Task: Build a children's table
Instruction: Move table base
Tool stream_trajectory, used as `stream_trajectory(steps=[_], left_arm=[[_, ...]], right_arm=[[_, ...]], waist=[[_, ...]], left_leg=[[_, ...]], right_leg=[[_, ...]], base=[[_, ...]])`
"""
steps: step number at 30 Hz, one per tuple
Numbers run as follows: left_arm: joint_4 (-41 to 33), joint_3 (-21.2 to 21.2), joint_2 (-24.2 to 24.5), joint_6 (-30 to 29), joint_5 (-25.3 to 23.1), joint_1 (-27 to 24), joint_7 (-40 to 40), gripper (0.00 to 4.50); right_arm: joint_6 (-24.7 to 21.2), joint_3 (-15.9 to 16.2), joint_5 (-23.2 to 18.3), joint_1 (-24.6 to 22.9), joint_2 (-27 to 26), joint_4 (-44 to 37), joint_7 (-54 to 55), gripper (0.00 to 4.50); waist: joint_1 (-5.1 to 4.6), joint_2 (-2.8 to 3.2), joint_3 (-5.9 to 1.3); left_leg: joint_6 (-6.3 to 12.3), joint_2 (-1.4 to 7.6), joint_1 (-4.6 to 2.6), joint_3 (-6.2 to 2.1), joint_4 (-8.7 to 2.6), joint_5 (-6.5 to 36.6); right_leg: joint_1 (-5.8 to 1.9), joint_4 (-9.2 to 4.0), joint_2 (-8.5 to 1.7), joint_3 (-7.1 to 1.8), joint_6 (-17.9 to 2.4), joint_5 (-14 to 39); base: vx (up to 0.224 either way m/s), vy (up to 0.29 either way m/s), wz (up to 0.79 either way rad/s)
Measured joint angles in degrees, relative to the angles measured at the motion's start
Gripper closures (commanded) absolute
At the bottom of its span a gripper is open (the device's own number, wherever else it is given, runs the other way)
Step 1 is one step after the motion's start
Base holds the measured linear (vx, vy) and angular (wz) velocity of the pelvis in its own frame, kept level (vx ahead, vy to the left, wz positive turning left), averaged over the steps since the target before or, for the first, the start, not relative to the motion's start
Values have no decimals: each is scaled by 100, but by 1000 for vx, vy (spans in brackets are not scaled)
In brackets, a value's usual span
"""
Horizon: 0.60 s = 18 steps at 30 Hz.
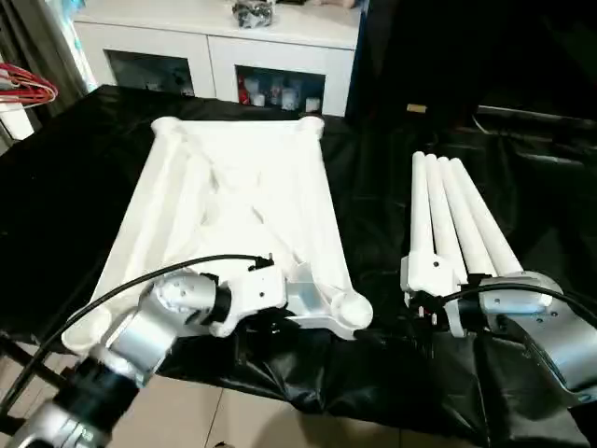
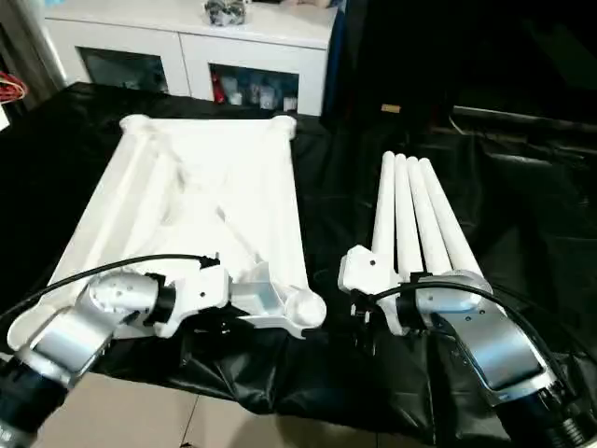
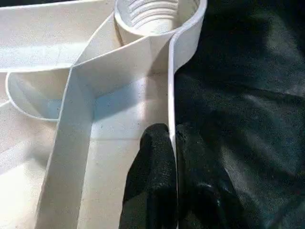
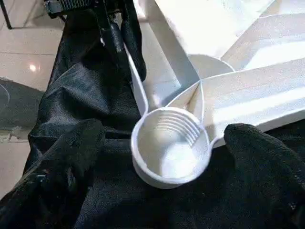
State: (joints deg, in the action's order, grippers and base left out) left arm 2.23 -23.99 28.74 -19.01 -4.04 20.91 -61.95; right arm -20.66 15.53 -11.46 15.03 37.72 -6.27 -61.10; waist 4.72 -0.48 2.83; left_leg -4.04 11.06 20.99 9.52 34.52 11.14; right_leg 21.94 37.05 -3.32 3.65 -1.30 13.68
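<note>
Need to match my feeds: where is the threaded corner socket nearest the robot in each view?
Left eye: corner socket, lower centre, at the tabletop's near right corner.
Right eye, lower centre.
Left wrist, top edge.
Right wrist, centre.
Shared landmark: left tool pinching the rim beside it.

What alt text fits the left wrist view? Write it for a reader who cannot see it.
The left hand pinches the thin side wall of the upturned white tabletop, one black finger on each side. Just ahead sits a round threaded corner socket, and black cloth lies beside the tabletop.
</note>
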Motion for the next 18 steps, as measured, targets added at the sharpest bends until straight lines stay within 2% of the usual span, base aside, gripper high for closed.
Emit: stream_trajectory(steps=[6, 10, 12, 14, 18], left_arm=[[-159, 99, -130, -560, -216, -41, 538, 445], [-142, 174, -130, -665, -251, -35, 772, 445], [-55, 172, -128, -494, -266, -28, 841, 445], [234, 172, -142, 11, -240, 5, 843, 445], [634, 167, -180, 530, -237, 159, 795, 445]], right_arm=[[8, 6, 13, 1, -34, 3, 0, 0], [20, 6, 16, 1, -34, 19, 2, 0], [44, 7, 40, 1, -34, 20, 5, 0], [86, 10, 67, 1, -39, 25, 14, 0], [98, 33, 86, 13, -59, 26, 64, 0]], waist=[[-50, -1, 1], [-53, -3, 1], [-28, -4, 2], [11, -4, 2], [59, 1, 4]], left_leg=[[0, 0, 1, 0, 0, 0], [7, 0, 3, 0, 1, -4], [30, -1, 4, 0, 1, -18], [30, -1, 3, -1, 1, -18], [35, 0, 4, 0, 1, -24]], right_leg=[[0, 0, 1, 0, 0, 0], [0, -2, 1, 0, 0, 0], [0, -4, 1, 0, 0, 0], [0, -4, 1, 0, 0, 0], [0, 0, 0, 2, 3, -2]], base=[[0, 0, 0], [0, 0, 0], [0, 0, 0], [0, 0, 0], [0, 0, 0]])
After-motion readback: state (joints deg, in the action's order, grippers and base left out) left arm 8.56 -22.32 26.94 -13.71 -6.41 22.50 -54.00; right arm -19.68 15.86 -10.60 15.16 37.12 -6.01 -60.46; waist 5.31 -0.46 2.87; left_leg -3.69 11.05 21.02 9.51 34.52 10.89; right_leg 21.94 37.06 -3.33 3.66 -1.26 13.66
